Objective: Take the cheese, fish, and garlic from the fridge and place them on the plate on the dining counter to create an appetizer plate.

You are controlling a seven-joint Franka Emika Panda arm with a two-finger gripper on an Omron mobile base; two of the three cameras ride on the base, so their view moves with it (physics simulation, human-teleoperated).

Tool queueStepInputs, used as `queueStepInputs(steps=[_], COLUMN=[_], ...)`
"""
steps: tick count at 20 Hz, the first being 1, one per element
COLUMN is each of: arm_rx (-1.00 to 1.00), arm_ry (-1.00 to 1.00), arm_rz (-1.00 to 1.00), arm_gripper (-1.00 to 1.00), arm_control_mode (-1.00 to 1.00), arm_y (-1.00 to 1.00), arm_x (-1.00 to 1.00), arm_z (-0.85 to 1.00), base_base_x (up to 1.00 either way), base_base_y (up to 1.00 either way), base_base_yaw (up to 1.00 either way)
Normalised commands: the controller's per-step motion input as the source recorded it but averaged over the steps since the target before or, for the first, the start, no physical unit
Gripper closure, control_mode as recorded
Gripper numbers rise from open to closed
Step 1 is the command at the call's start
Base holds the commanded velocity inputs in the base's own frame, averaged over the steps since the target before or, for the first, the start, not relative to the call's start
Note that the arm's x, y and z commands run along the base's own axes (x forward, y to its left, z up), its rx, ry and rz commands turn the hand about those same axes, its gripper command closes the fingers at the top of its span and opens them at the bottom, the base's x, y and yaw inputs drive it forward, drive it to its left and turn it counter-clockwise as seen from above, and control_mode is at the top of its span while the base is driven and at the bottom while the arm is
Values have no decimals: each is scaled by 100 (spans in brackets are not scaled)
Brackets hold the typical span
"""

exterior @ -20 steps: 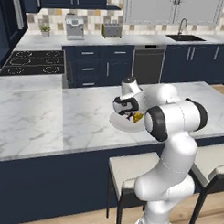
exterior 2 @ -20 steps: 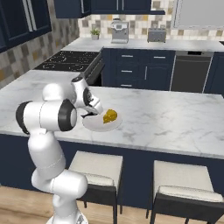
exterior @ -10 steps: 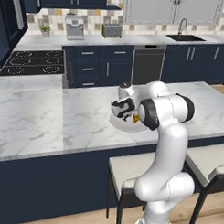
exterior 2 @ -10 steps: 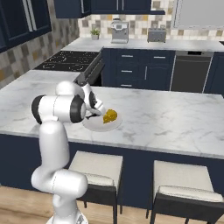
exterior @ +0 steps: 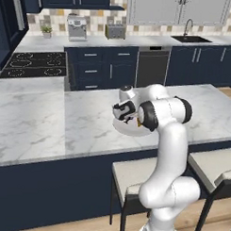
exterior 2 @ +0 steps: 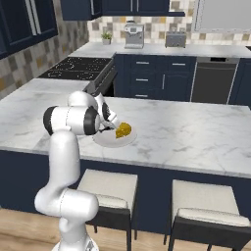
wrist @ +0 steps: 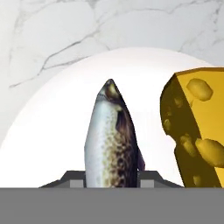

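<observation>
A glossy white arm (exterior: pixel 170 152) is seen — rounded, bulbous segments joined by dark grey-black joint rings; the end effector (exterior: pixel 125 110) is dark with white housing.

On the plate (wrist: pixel 52 144), the cheese (wrist: pixel 197 131) crowds one side of the fish (wrist: pixel 111 140); the other side lies bare.

- The dining counter (exterior: pixel 79 121) is a long slab of white marble with grey veins on a navy base.
- A round pale plate (exterior 2: pixel 113 139) sits flat on the counter, near its stool-side edge.
- Around the plate, bare marble stretches away on both sides.
</observation>
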Motion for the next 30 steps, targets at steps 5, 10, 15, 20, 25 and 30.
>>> queueStepInputs(steps=[5, 10, 15, 20, 25, 30], arm_rx=[-2, 0, 0, 1, 8, 4], arm_ry=[-3, -21, -17, -1, 15, 26], arm_rz=[0, 0, 0, 1, 4, 5], arm_gripper=[-100, -100, -100, -100, -100, -100], arm_control_mode=[-100, -100, -100, -100, -100, -100], arm_y=[0, 0, -7, -32, -19, -15], arm_x=[0, -39, -100, -100, -100, -100], arm_z=[1, 62, 100, 100, 100, 91], base_base_x=[0, 0, 0, 0, 0, 0], base_base_y=[0, 0, 0, 0, 0, 0], base_base_yaw=[0, 0, 0, 0, 0, 0])
